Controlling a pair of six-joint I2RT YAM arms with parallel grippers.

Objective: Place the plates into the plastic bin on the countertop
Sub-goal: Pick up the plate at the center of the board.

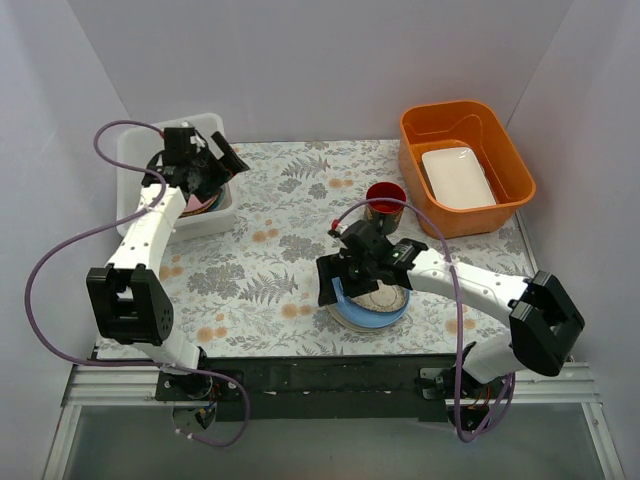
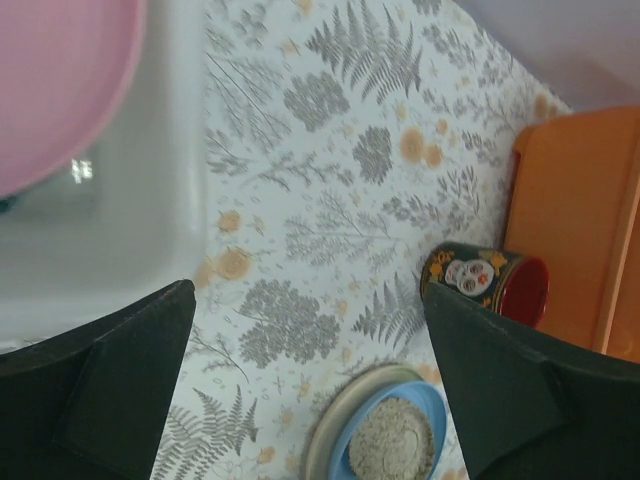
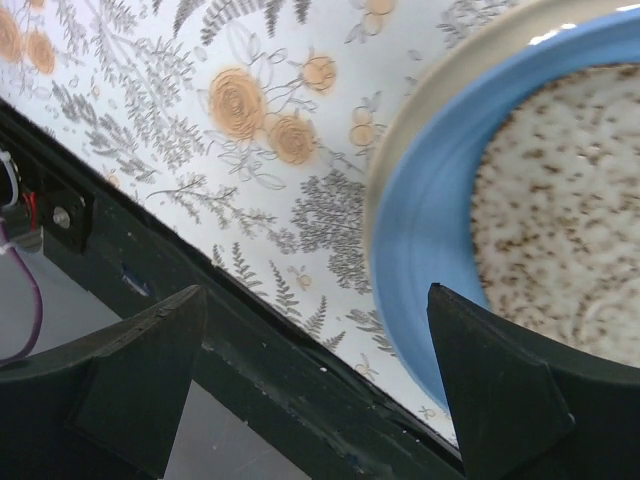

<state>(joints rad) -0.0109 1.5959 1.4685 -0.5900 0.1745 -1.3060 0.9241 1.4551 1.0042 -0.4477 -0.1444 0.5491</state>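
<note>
The white plastic bin [image 1: 203,222] stands at the back left of the flowered countertop [image 1: 280,230]. A pink plate [image 1: 204,204] lies in it, also in the left wrist view [image 2: 50,80] beside the bin wall [image 2: 150,230]. My left gripper [image 1: 222,168] hangs open and empty over the bin's right side [image 2: 307,290]. A stack of plates lies front centre: a cream plate [image 3: 400,130] under a light blue plate [image 1: 375,318] [image 3: 420,230], with a speckled plate [image 1: 380,298] [image 3: 560,200] on top. My right gripper [image 1: 338,280] is open and empty at the stack's left edge [image 3: 318,290].
A dark red mug [image 1: 385,200] [image 2: 485,280] stands just behind the stack. An orange tub [image 1: 465,165] with a white rectangular dish [image 1: 457,177] sits at the back right. The black front rail [image 3: 260,370] runs under my right gripper. White walls enclose the table.
</note>
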